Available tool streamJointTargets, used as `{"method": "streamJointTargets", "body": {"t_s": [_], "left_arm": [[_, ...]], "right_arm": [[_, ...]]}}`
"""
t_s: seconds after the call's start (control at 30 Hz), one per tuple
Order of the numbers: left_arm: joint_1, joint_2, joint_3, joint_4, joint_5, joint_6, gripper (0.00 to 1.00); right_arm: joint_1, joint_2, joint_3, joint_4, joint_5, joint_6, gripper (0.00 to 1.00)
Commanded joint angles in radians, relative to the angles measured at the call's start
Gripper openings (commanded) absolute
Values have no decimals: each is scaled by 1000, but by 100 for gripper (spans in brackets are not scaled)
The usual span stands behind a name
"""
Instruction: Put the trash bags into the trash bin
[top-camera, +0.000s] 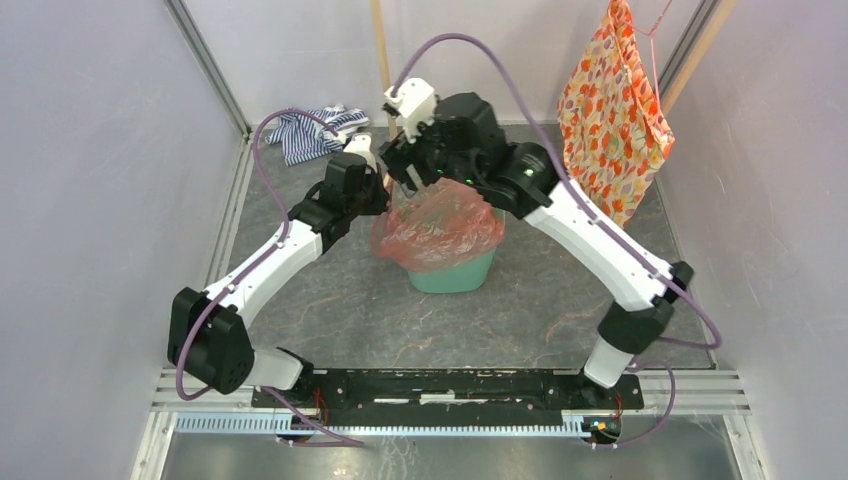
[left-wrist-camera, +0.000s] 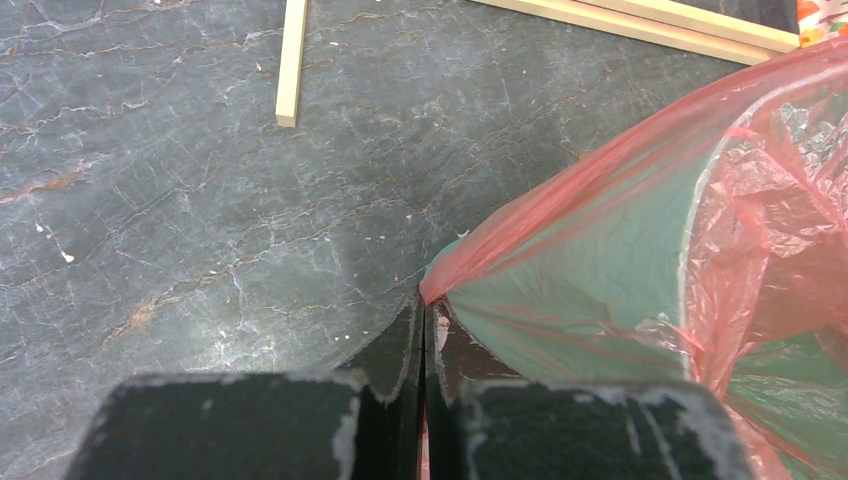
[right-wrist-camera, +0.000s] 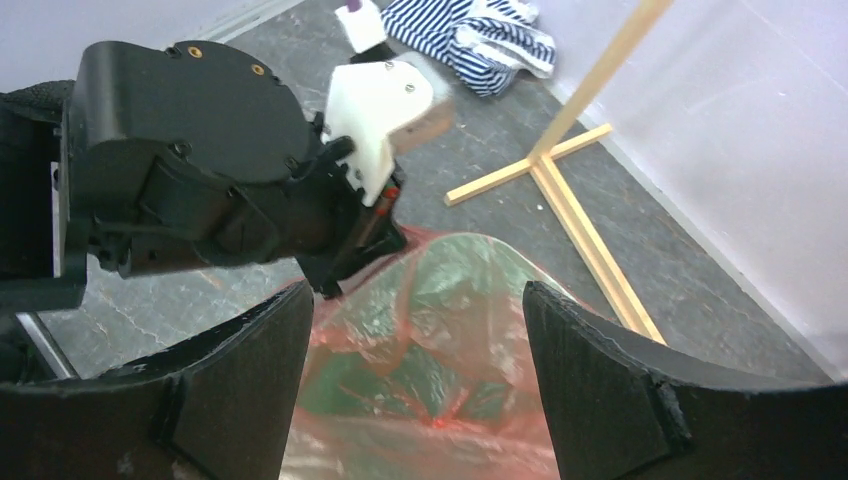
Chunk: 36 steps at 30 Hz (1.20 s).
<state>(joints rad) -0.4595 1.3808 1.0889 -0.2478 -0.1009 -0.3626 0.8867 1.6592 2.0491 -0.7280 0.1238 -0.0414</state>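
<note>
The mint-green trash bin (top-camera: 455, 275) stands mid-table, its mouth draped with the translucent red-orange trash bag (top-camera: 440, 225). My left gripper (top-camera: 378, 185) is shut on the bag's left edge, pulling it taut over the bin's side (left-wrist-camera: 590, 290); a pinch of red film shows between its jaws (left-wrist-camera: 422, 300). My right gripper (top-camera: 408, 165) hovers above the bin's back left, open. Its wide-apart fingers (right-wrist-camera: 250, 380) frame the bag (right-wrist-camera: 440, 340) below with nothing between them. The left gripper's body (right-wrist-camera: 200, 200) shows close ahead in the right wrist view.
A blue-striped cloth (top-camera: 312, 130) lies at the back left. An orange floral cloth (top-camera: 612, 120) hangs from a hanger at the back right. A light wooden stand (right-wrist-camera: 570, 180) rises behind the bin, its cross base on the dark floor (left-wrist-camera: 200, 200).
</note>
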Motion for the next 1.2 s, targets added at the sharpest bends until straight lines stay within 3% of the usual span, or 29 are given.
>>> {"method": "streamJointTargets", "body": {"t_s": [0.0, 0.2, 0.47, 0.7, 1.0, 1.17], "left_arm": [[5, -8, 14, 26, 9, -38, 2], [5, -3, 19, 26, 11, -36, 2], [5, 1, 20, 28, 10, -33, 2], [5, 4, 25, 28, 9, -30, 2], [5, 18, 38, 25, 18, -29, 2], [5, 23, 44, 25, 21, -28, 2]], "right_arm": [[19, 121, 147, -91, 13, -50, 83], [20, 124, 81, -107, 29, -74, 75], [19, 94, 83, -197, 14, -95, 48], [20, -11, 14, -248, 13, -99, 35], [20, -157, -131, -268, 28, -114, 37], [19, -104, -6, -282, 112, -74, 70]]}}
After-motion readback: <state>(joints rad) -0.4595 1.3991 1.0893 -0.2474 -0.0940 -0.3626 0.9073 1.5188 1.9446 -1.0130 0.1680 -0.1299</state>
